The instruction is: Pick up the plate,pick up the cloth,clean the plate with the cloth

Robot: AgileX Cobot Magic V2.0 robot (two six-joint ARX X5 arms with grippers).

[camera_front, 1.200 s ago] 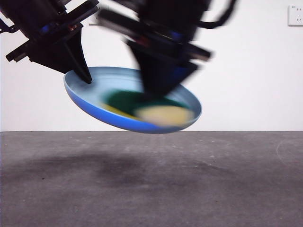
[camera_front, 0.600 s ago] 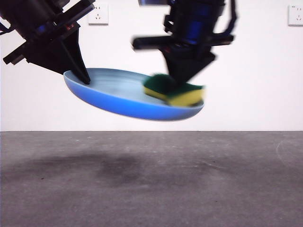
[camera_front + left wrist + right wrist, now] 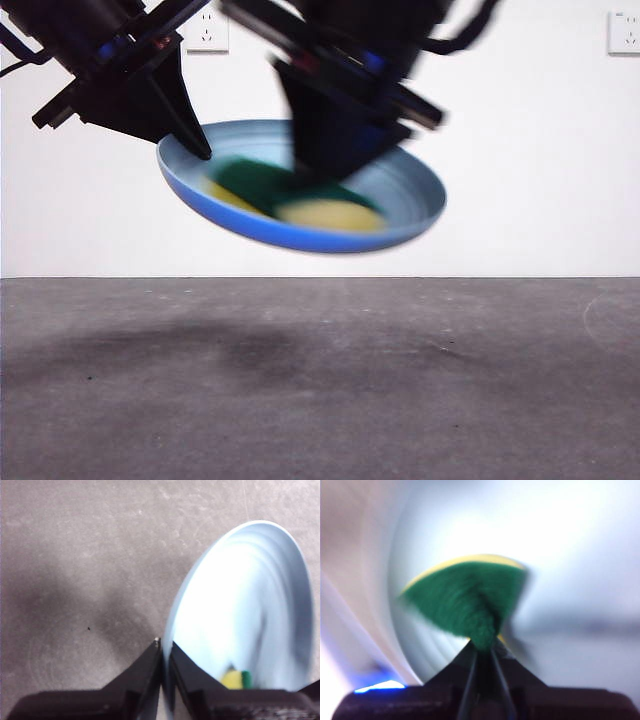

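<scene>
I have the plate (image 3: 300, 235) up in the air, well clear of the tabletop (image 3: 320, 390), tilted so its hollow faces my front camera. My left tool (image 3: 164, 650) is clamped on the plate's rim, one jaw on either side of the edge; in the front view it (image 3: 195, 145) comes in from the upper left and bites the rim at the plate's left side. My right tool (image 3: 482, 647) is pinched shut on the sponge (image 3: 470, 602), green scouring layer facing the wrist camera with a yellow edge showing behind. From the front that tool (image 3: 335, 170) reaches down from above into the plate, and the sponge (image 3: 300, 200) sits pressed inside the hollow, blurred into green and yellow smears. The left wrist camera catches only a small corner of the sponge (image 3: 236, 679) against the pale plate (image 3: 250, 605).
</scene>
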